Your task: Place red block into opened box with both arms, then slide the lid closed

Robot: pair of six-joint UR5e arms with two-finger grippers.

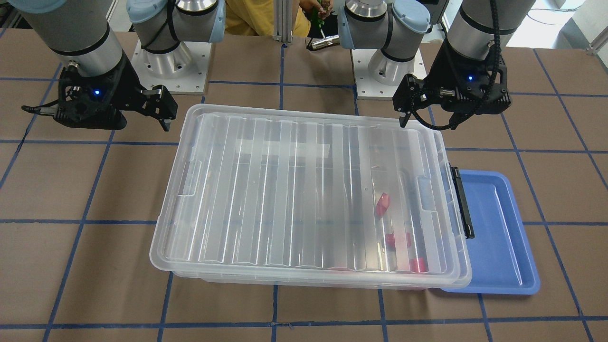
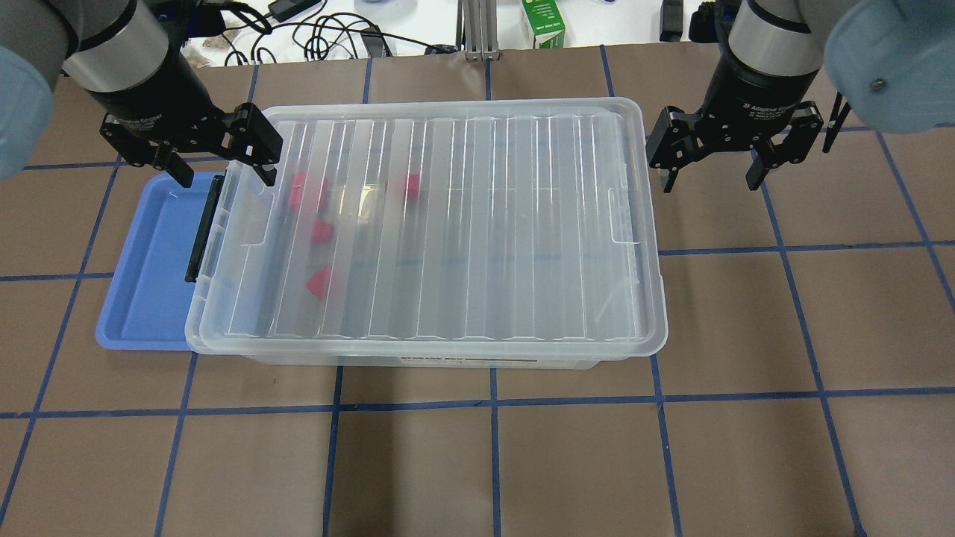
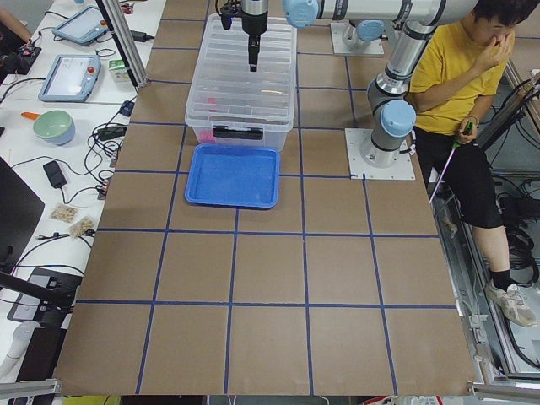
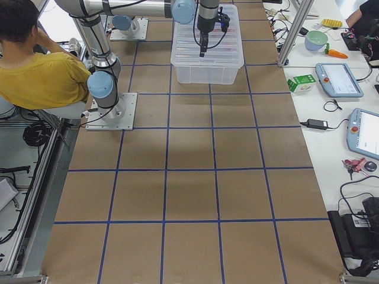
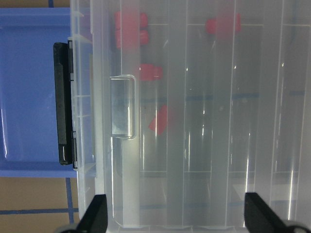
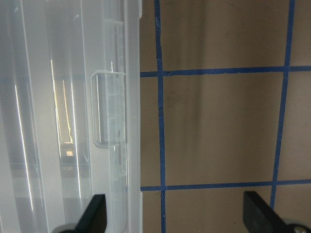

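Note:
The clear box sits mid-table with the ribbed clear lid lying over it, slightly offset. Several red blocks show through the lid near the black latch end; in the left wrist view one red block lies tilted. My left gripper hovers open over the lid's latch-end corner, empty, and the left gripper looks straight down on the lid. My right gripper hangs open and empty just past the opposite short end, and the right gripper straddles the lid's edge and bare table.
A blue tray lies beside the box's latch end. A person in a yellow shirt sits behind the robot bases. Tablets, cables and a bowl line the far side table. Brown table with blue tape lines surrounds the box.

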